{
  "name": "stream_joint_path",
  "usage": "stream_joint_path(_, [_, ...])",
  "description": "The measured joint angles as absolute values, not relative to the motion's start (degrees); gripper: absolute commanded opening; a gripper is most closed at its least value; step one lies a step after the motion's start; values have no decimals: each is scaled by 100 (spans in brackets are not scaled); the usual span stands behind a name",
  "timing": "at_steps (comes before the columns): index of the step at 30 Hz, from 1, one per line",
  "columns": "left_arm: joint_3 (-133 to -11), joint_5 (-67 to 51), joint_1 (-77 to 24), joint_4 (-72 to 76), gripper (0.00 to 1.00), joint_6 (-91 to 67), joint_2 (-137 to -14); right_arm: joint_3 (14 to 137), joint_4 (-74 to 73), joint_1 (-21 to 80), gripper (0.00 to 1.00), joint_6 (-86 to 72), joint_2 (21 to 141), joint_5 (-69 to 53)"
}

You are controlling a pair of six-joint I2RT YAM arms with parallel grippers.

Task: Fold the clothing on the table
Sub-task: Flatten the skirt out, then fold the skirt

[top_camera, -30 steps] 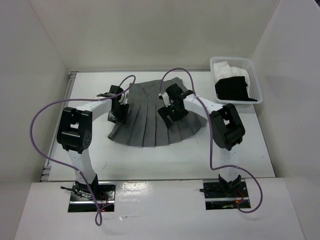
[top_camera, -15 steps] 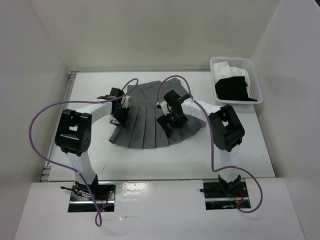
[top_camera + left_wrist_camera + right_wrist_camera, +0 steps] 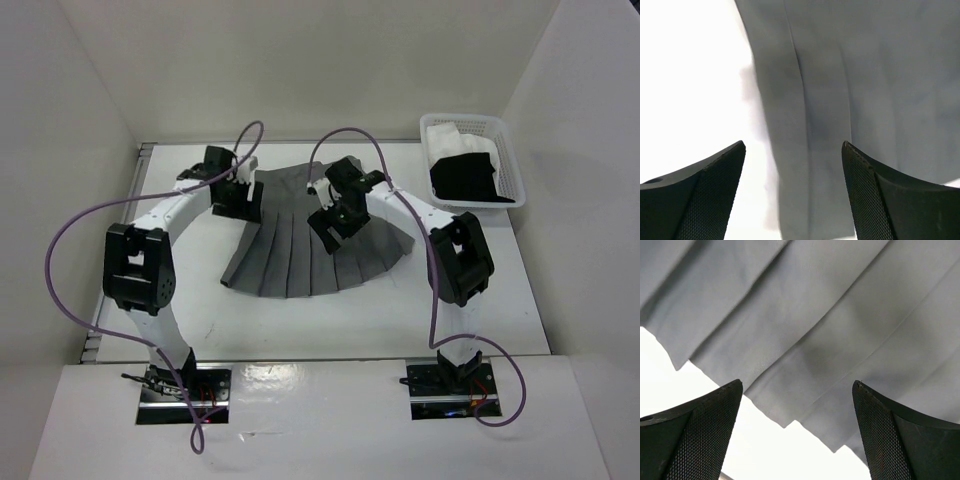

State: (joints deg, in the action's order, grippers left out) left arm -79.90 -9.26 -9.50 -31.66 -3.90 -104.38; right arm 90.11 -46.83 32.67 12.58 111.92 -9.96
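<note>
Lots of bare table [image 3: 300, 320] across the bottom of the top view, btw the skirt [image 3: 290, 245] hem & the table's near edge. There's also a bare strip left of the skirt & a thin one above it. In the way: basket [image 3: 513, 170] at upper right, purple cables [image 3: 60, 250] looping out on both sides, white walls [image 3: 80, 120] close on 3 sides. L hand [image 3: 243, 195] hangs over the skirt's upper left edge, R hand [image 3: 332, 218] over its upper middle, w/ a gap btw them.
</note>
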Motion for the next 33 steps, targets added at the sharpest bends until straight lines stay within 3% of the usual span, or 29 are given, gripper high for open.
stream_joint_path(8, [-9218,-1992,-311,-2711,81,-1,-10868,9236,-4836,3267,94,1426,11187,-939])
stream_joint_path(17, [-10462,-2904,-95,-2792,59,228,-12595,9402,-5041,3271,94,1557,11187,-659])
stream_joint_path(33, [-12370,-3092,132,-3218,58,565,-13900,10208,-5395,3214,94,1706,11515,-652])
